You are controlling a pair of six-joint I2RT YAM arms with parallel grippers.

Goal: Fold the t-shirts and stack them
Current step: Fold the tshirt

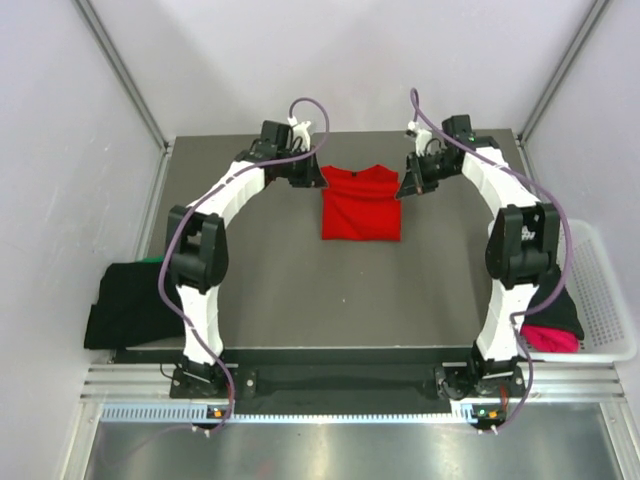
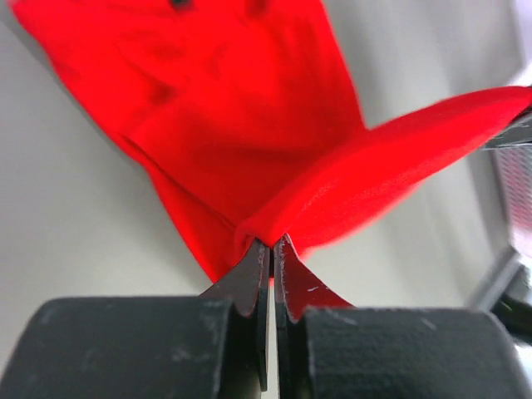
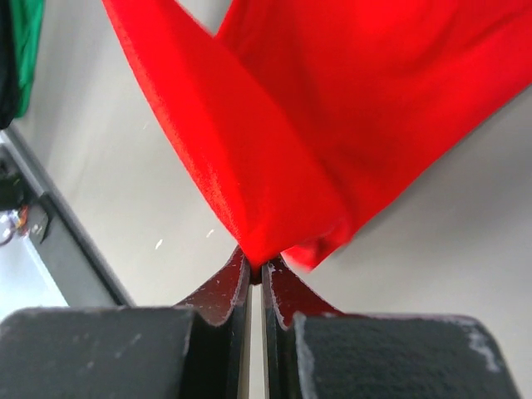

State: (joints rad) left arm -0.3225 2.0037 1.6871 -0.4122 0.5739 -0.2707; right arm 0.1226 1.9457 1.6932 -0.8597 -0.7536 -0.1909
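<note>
A bright red t-shirt [image 1: 361, 204] lies at the far middle of the grey table, folded into a rough square. My left gripper [image 1: 318, 178] pinches the left end of its near edge and is shut on the cloth [image 2: 249, 141]. My right gripper [image 1: 405, 184] pinches the right end of the near edge, shut on the same red shirt [image 3: 332, 108]. Between the two grippers the near edge hangs lifted and taut. In each wrist view red cloth bunches at the closed fingertips [image 2: 272, 246] [image 3: 256, 268].
A black t-shirt [image 1: 130, 305] over a green one [image 1: 152, 261] lies at the table's left edge. A white mesh basket [image 1: 600, 290] stands at the right edge, holding a magenta-pink shirt [image 1: 551, 338] and dark cloth. Metal frame posts stand at the far corners.
</note>
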